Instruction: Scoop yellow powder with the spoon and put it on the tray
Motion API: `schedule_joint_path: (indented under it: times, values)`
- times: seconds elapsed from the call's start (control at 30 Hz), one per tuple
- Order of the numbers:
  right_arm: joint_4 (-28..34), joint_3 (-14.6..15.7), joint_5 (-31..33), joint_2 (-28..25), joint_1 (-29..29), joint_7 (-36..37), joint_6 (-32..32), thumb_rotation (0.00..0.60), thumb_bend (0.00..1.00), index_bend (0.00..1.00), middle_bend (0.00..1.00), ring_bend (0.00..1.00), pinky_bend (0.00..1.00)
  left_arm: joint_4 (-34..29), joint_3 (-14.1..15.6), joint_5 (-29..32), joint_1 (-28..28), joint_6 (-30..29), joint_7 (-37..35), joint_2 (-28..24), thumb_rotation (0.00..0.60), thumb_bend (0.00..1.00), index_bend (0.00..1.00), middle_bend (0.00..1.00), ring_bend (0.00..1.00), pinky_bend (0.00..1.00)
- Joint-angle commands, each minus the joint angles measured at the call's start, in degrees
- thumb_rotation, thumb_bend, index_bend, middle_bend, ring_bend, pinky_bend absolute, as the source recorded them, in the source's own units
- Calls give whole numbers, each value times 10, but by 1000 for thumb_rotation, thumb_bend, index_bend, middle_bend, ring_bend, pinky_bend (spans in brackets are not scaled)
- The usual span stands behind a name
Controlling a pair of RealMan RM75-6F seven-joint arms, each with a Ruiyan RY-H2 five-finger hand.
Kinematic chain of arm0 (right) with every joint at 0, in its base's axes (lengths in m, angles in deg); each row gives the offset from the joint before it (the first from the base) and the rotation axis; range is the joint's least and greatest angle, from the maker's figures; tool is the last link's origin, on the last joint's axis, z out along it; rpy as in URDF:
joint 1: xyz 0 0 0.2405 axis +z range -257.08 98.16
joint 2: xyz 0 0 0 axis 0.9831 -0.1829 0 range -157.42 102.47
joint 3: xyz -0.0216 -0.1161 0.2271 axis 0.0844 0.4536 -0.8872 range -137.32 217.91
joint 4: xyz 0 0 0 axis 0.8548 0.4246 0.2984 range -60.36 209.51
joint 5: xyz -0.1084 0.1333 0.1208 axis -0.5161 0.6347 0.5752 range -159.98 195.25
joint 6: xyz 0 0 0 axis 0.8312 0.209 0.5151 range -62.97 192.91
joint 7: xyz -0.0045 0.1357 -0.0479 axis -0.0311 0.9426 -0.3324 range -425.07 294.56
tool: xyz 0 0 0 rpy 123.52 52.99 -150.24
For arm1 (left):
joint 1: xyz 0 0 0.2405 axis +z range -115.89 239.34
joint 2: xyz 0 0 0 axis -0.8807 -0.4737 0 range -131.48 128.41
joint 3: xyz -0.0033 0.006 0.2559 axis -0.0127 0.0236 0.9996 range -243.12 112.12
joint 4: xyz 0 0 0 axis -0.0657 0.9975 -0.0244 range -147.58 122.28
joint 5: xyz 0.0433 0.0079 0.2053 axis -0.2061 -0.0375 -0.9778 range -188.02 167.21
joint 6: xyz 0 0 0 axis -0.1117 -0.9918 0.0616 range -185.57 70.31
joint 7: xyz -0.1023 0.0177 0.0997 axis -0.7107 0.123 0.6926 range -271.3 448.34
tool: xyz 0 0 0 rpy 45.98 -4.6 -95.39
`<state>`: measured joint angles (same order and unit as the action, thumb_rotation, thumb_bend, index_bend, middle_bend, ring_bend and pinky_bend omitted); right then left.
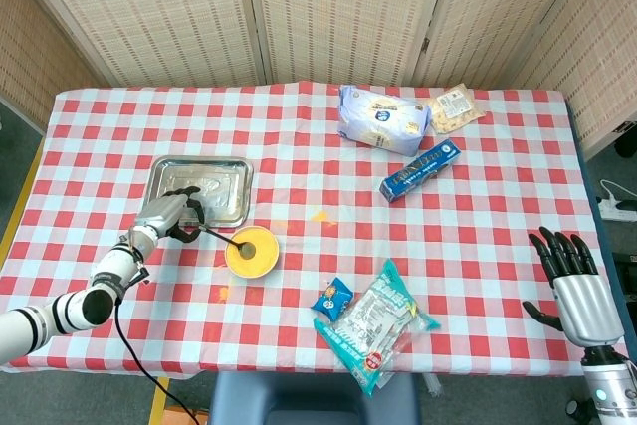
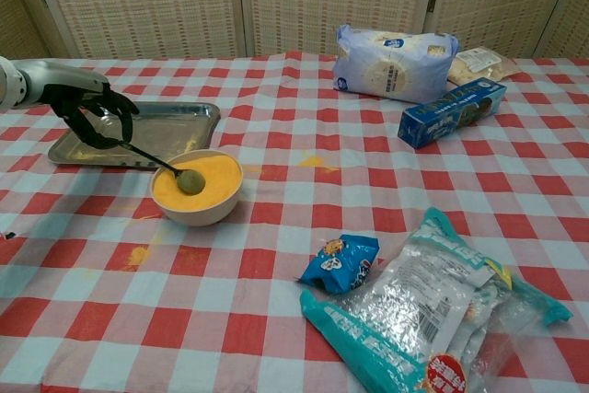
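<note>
A white bowl (image 1: 251, 252) (image 2: 196, 189) full of yellow powder stands just in front of the metal tray (image 1: 225, 178) (image 2: 175, 119). The dark spoon (image 1: 221, 238) (image 2: 152, 160) lies with its scoop end sunk in the powder and its handle sticking out toward the left. My left hand (image 1: 171, 213) (image 2: 94, 109) is down at the tray's near edge, its fingers curled around the end of the handle. The tray holds a few traces of yellow powder. My right hand (image 1: 575, 284) hangs over the table's right front corner, fingers spread, holding nothing.
Spilled yellow powder marks the cloth (image 2: 136, 254) (image 2: 311, 161). A small blue packet (image 2: 341, 261) and a large teal snack bag (image 2: 433, 310) lie at the front middle. A blue box (image 2: 451, 112), a white-blue bag (image 2: 394, 62) and a biscuit pack (image 2: 479, 63) sit at the back right.
</note>
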<state>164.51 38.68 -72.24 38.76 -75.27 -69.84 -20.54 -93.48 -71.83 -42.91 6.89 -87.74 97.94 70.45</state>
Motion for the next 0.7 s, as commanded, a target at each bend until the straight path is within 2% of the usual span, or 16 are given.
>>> schedule_joint_path:
  times: [0.03,0.7]
  values:
    - [0,0,1,0,0,-1,1,600,50,0,0,0,0,6,4,2,-3,2,-4,3,600,427,497,25,0,14]
    - [-1,-1,5,4,1,-6,3,600,50,0,0,0,0,21,23,-14,-12,14,-37,5,600,427,544,29,0,14]
